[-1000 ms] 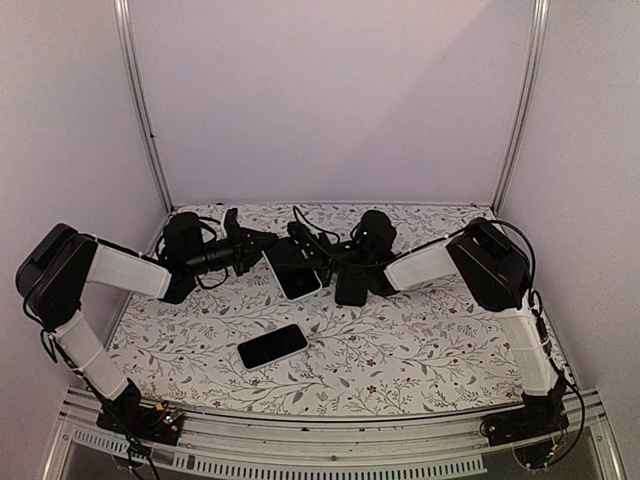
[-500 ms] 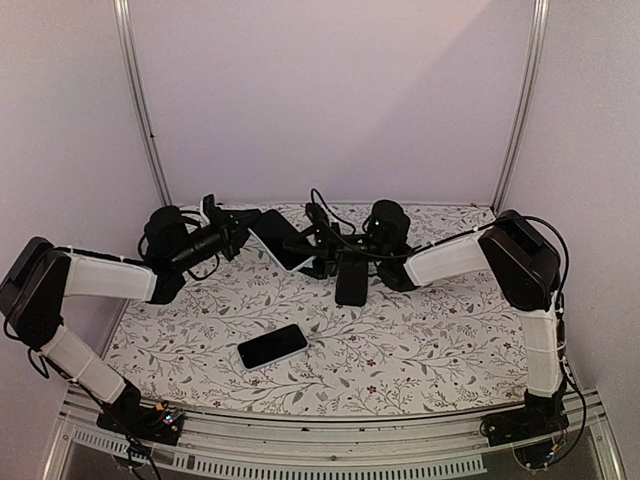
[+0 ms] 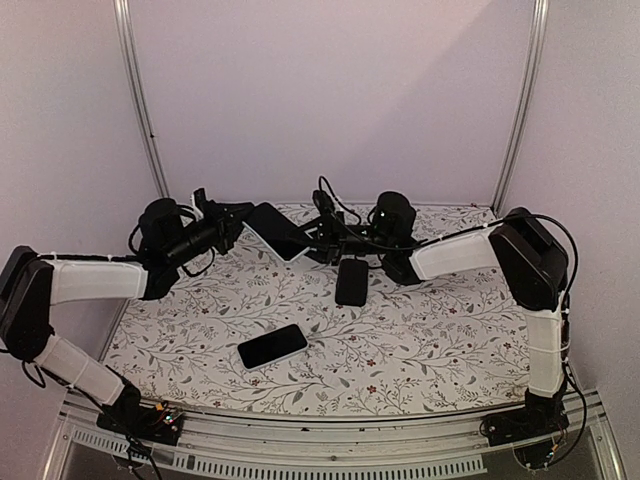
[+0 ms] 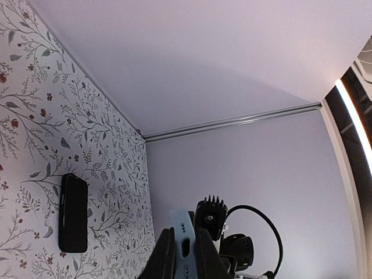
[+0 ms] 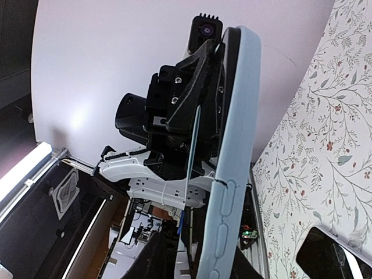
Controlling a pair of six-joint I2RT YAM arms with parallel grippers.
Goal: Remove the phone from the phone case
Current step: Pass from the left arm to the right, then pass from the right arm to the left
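Both arms are hoisting the pale-blue case (image 3: 278, 230) up toward the far wall, left claw (image 3: 245, 212) clamping one end and right claw (image 3: 312, 235) still closing on the other above the worktop (image 3: 430, 330), likely readying a mid-air peel, though whether the phone is inside I cannot tell.

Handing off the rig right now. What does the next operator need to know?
Left gripper: shut on one end of the phone case.
Right gripper: still closing on the opposite end.
Case hangs between them above the far side of the table.
On it: a black phone and a light-rimmed phone.
Done: case lifted.
Left: the extraction itself; no separation visible.
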